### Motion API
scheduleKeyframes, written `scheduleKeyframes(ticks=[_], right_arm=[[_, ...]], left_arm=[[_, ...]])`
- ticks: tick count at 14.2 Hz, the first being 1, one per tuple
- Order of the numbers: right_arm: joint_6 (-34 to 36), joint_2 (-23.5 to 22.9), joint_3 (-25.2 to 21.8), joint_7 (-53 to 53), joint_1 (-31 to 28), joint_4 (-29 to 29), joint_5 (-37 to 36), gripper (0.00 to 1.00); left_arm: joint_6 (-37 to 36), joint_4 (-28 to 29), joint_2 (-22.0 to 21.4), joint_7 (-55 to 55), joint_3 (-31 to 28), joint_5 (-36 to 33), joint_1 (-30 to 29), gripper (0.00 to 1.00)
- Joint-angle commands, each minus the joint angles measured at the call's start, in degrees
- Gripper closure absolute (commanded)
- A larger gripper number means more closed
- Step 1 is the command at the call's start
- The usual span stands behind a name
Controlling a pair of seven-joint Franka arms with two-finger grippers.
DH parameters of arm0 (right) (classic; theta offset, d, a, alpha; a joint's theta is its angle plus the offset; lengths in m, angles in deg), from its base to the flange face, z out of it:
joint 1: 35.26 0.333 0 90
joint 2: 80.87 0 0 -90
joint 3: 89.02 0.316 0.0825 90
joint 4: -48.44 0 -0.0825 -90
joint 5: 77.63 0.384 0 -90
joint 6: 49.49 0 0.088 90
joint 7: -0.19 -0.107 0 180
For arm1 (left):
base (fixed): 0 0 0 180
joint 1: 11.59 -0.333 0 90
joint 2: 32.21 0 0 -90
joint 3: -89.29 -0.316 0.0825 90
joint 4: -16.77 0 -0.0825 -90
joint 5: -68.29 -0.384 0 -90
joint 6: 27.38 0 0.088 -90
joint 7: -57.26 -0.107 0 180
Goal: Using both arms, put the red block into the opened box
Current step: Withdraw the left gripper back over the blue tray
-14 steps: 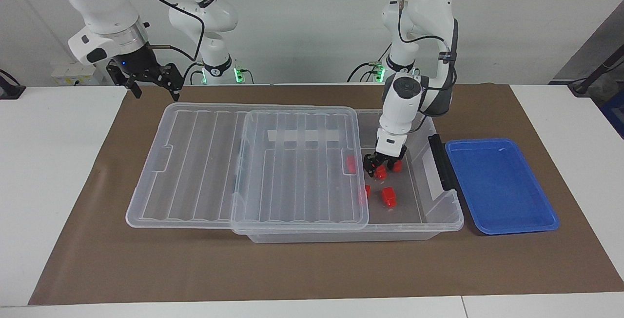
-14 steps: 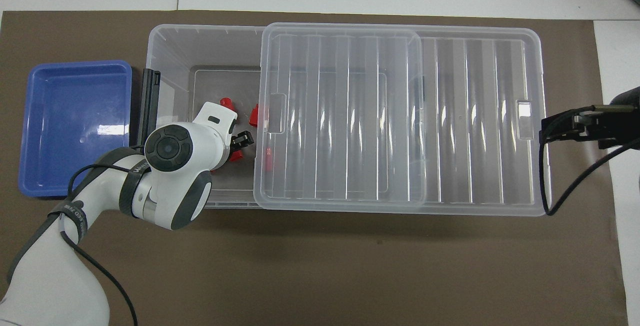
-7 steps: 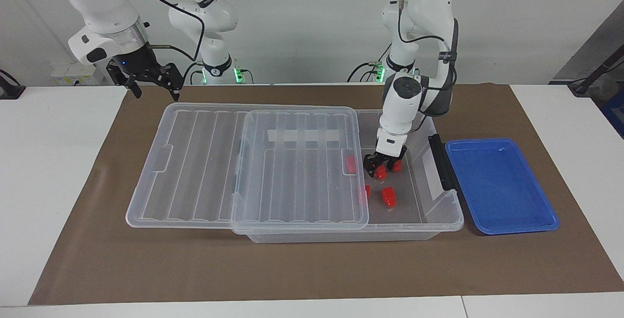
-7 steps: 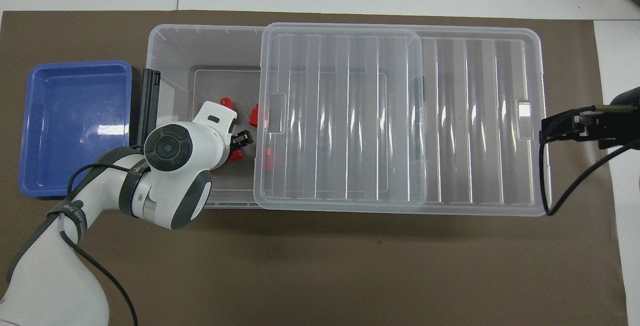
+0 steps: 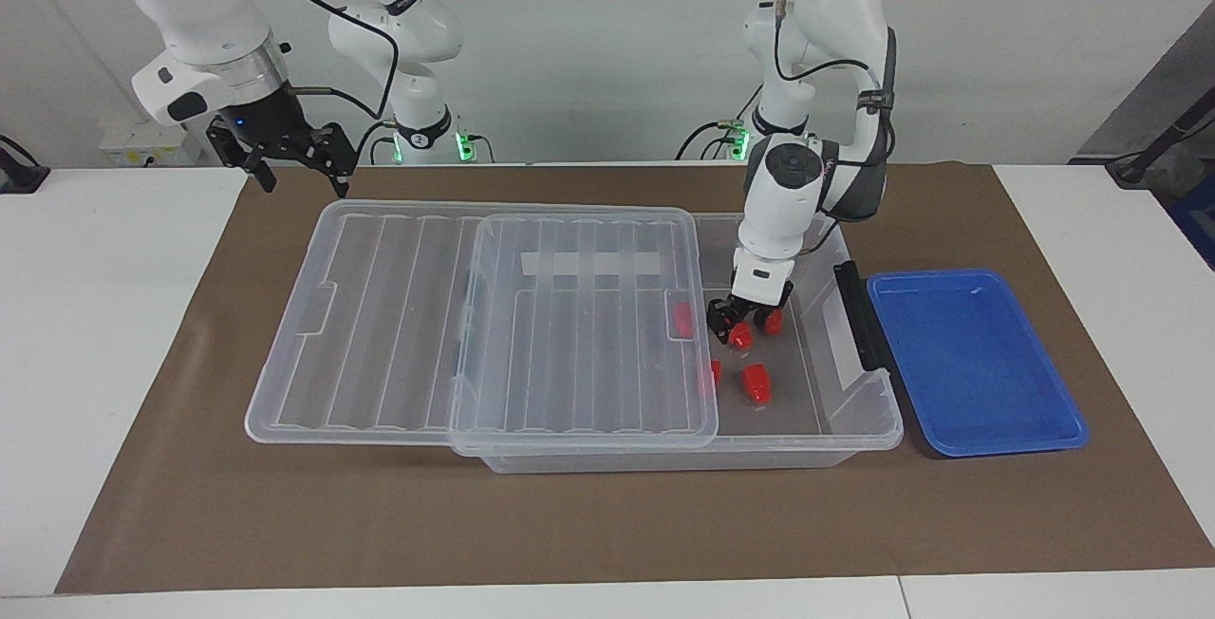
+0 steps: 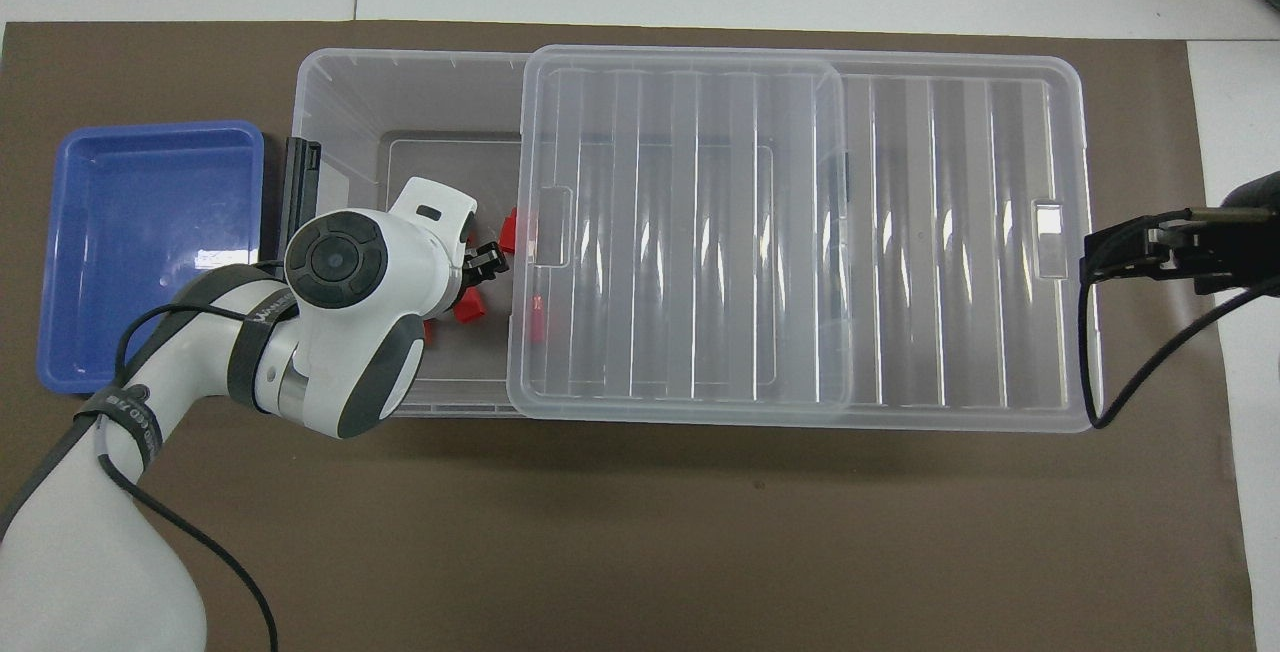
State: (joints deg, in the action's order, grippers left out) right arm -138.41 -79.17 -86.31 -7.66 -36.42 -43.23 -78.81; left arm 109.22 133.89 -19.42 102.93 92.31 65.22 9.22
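Note:
The clear box (image 5: pixel 854 429) lies along the mat. Its ribbed lid (image 5: pixel 475 315) is slid toward the right arm's end, leaving the end by the black latch (image 5: pixel 859 315) uncovered. Several red blocks lie on the box floor, most (image 5: pixel 757 383) in the open part and another (image 5: pixel 682 318) under the lid's edge. My left gripper (image 5: pixel 738 323) hangs open inside the uncovered end, just above a red block (image 5: pixel 740 338) that rests on the floor (image 6: pixel 468 307). My right gripper (image 5: pixel 304 184) waits open in the air by the lid's end (image 6: pixel 1088 257), holding nothing.
An empty shallow blue tray (image 5: pixel 968 363) sits on the brown mat just past the box's latch end, toward the left arm's end of the table. The lid (image 6: pixel 800 232) overhangs the box at the right arm's end. Bare mat lies along the box's long side away from the robots.
My left gripper has lifted a little and drifted away from the robots inside the box, while the red block under it stayed on the floor. The right arm has not moved.

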Motion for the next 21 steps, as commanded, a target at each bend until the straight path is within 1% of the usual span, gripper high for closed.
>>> scheduleKeyframes(ticks=[1,2,4,7,8,9,10,12,13,14,15,18,19,21], right_arm=[[-3.27,0.49,0.20,1.00,-1.04,-2.02,0.83,0.80],[-4.33,0.49,0.11,1.00,-1.13,-2.64,0.74,1.00],[-6.87,0.49,0.11,1.00,-2.27,-4.48,0.65,1.00],[-13.64,0.14,0.11,1.61,-4.11,-7.65,0.65,1.00],[-15.91,-0.38,0.02,1.88,-4.29,-8.44,0.65,1.00],[-17.68,-1.17,0.02,1.97,-4.82,-8.79,0.65,1.00],[-18.83,-2.57,0.11,2.14,-5.52,-8.71,0.65,1.00],[-22.08,-4.77,0.11,2.41,-6.75,-8.71,0.65,1.00],[-22.87,-5.82,0.02,2.84,-7.28,-8.54,0.65,1.00],[-24.01,-6.88,0.02,3.80,-7.72,-8.45,0.65,1.00],[-25.59,-8.02,0.11,4.34,-8.07,-8.53,0.74,1.00],[-29.37,-11.71,0.11,5.39,-8.60,-7.92,0.74,1.00],[-30.52,-12.51,0.11,5.92,-8.60,-7.92,0.74,1.00],[-30.44,-12.86,0.20,6.01,-8.43,-7.83,0.74,1.00]], left_arm=[[-6.93,-2.42,-2.32,1.09,-0.55,-1.23,0.63,0.23],[-9.48,-3.12,-3.46,0.82,-0.55,-1.23,0.37,0.23],[-17.54,-7.32,-5.32,0.38,-0.73,-1.14,-0.07,0.23],[-31.61,-17.33,-5.58,-3.55,-1.34,-0.97,-0.33,0.23],[-34.52,-19.89,-5.58,-7.23,-1.78,-1.06,-1.81,0.18],[-37.42,-22.00,-6.02,-12.84,-1.96,-1.06,-3.74,0.00],[-39.80,-23.16,-7.59,-18.90,-2.13,-0.97,-6.29,0.00],[-43.06,-22.99,-11.71,-31.46,-2.13,-0.62,-12.52,0.00],[-43.60,-22.64,-13.56,-36.57,-2.13,-0.62,-14.73,0.00],[-43.61,-22.47,-14.45,-40.36,-2.05,-0.62,-16.92,0.00],[-42.74,-21.77,-14.90,-41.88,-2.05,-0.62,-18.16,0.00],[-42.73,-21.67,-14.99,-41.55,-1.87,-0.62,-18.00,0.00],[-42.64,-21.67,-14.99,-41.46,-1.87,-0.62,-17.83,0.00],[-42.64,-22.02,-15.08,-42.33,-1.87,-0.62,-18.17,0.00]])
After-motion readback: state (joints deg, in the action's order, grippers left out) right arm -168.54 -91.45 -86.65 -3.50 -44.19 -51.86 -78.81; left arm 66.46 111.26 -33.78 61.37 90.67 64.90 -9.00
